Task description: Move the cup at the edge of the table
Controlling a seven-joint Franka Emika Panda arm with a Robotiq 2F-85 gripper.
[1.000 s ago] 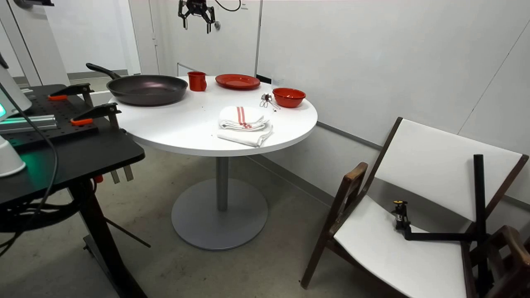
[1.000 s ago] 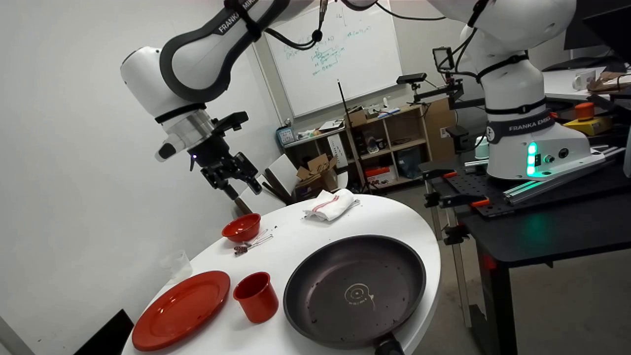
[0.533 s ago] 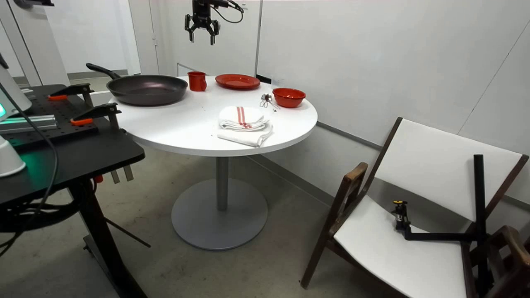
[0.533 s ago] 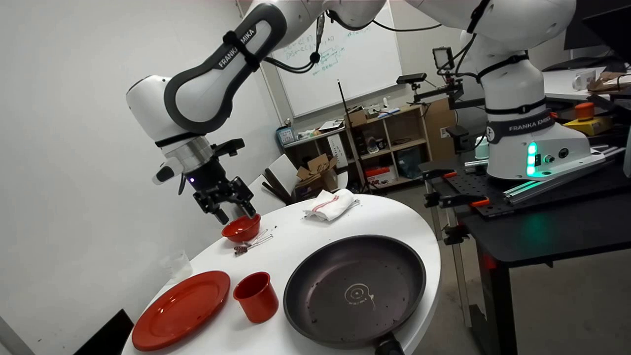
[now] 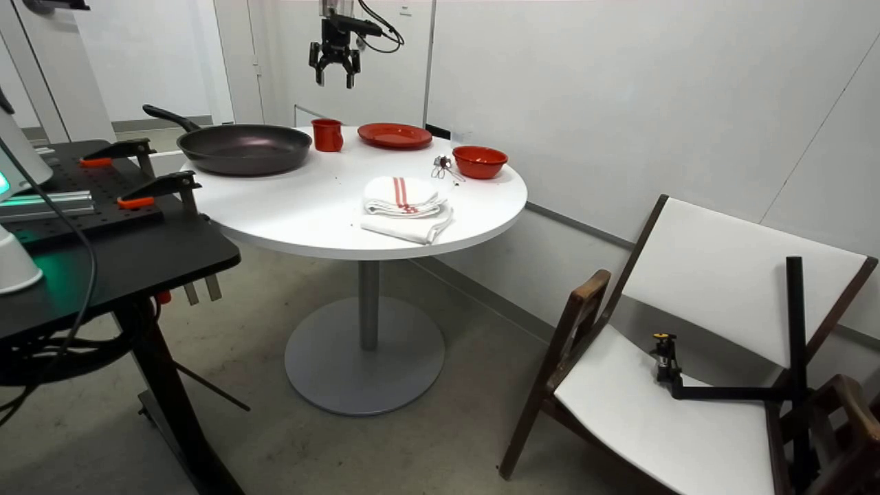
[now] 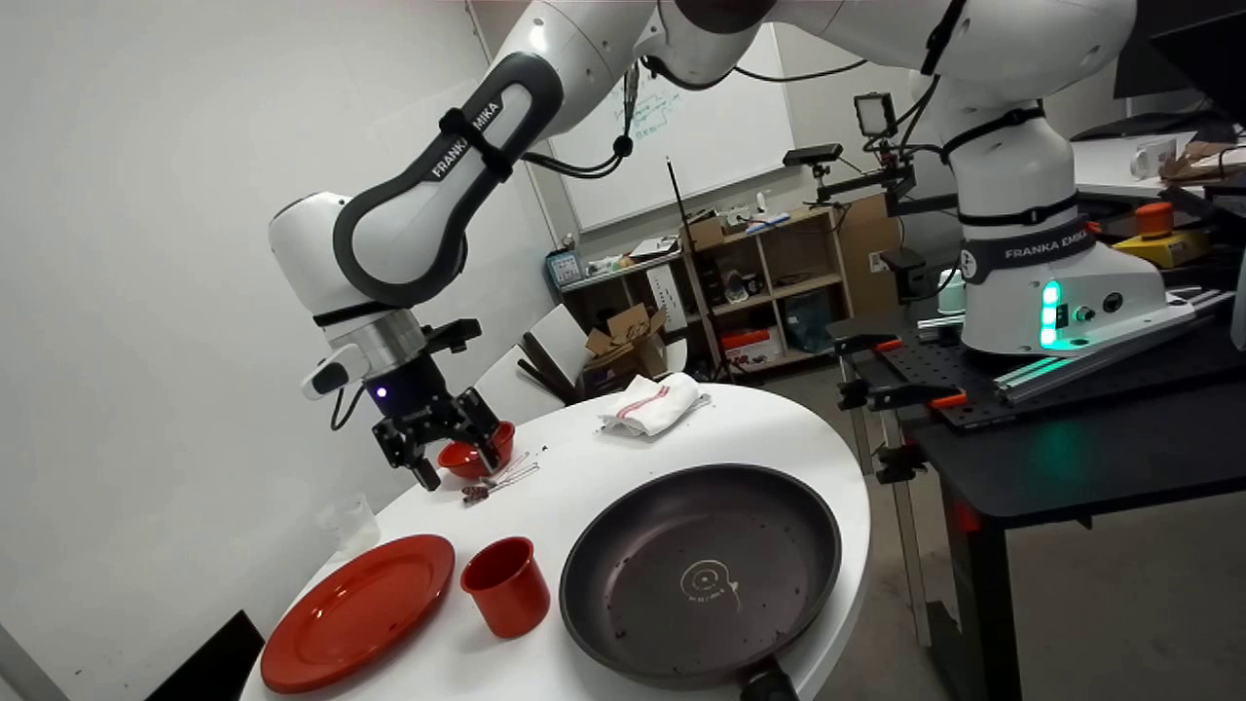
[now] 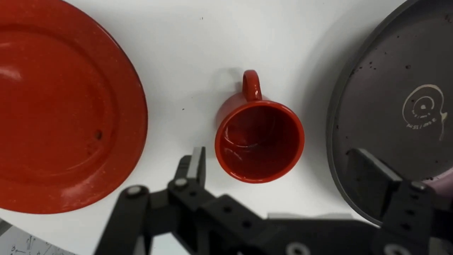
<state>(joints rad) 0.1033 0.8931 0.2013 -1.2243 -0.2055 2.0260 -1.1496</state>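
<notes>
White table [image 5: 289, 213]: black frying pan [image 6: 701, 545] by edge, dark specks [image 7: 408, 67] inside. Red plate [image 6: 360, 613] along edge, dark spot [image 7: 98, 134] inside. Gripper [image 5: 335, 84] spread wide overhead. Red bowl [image 5: 479, 165] near edge. Red cup [image 6: 511, 599] upright between plate and pan.

Bright light; in the wrist view, soft shadow beside the cup [image 7: 260, 141], glare on the plate [image 7: 67, 117], blurred tool [image 7: 286, 161]

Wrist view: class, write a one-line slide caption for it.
Seen past the open gripper, a red cup stands between a red plate and a frying pan.
</notes>
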